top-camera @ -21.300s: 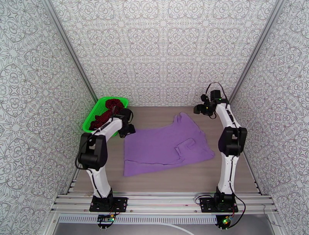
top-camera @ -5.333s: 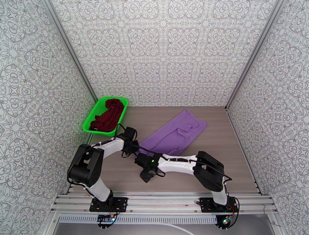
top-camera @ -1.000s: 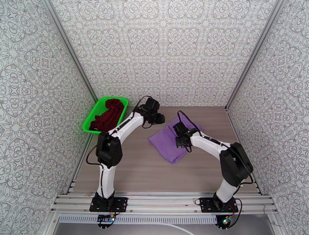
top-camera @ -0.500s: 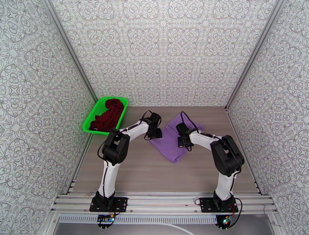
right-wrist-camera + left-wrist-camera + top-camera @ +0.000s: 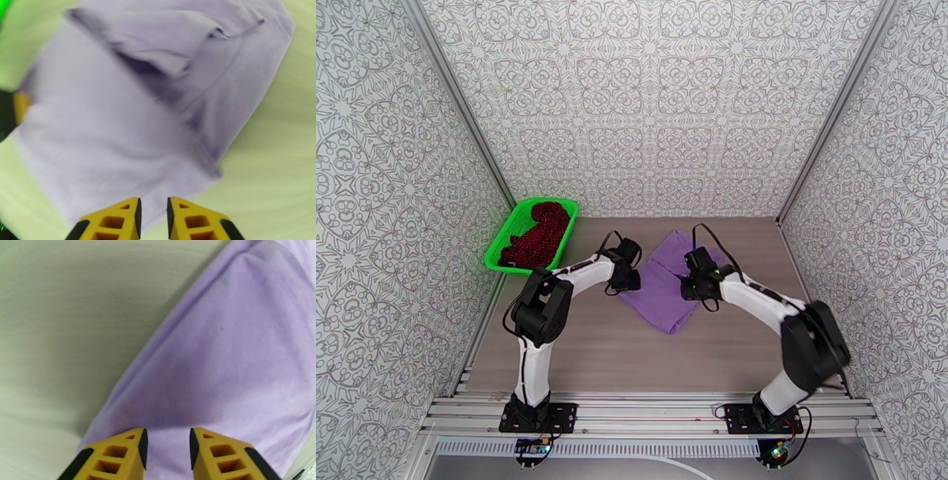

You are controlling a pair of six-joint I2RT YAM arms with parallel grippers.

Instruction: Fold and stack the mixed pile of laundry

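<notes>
The lavender T-shirt (image 5: pixel 663 294) lies folded into a compact diamond in the middle of the table. My left gripper (image 5: pixel 627 278) hangs low at its left edge. In the left wrist view its yellow fingers (image 5: pixel 122 453) stand apart over the purple cloth (image 5: pixel 221 358), nothing between them. My right gripper (image 5: pixel 694 286) hovers over the shirt's right side. Its gripper (image 5: pixel 153 211) shows a narrow empty gap above the shirt (image 5: pixel 118 118), where a folded sleeve shows. The dark red speckled garment (image 5: pixel 537 233) lies bunched in the green basket (image 5: pixel 496 251).
The green mesh basket stands at the table's far left corner against the patterned wall. Bare wooden table (image 5: pixel 632 355) stretches in front of the shirt and to its right (image 5: pixel 766 253). Patterned walls enclose three sides.
The left gripper came down from the back to the shirt's left edge. The right gripper's jaws parted slightly, and its arm swung its elbow to the right.
</notes>
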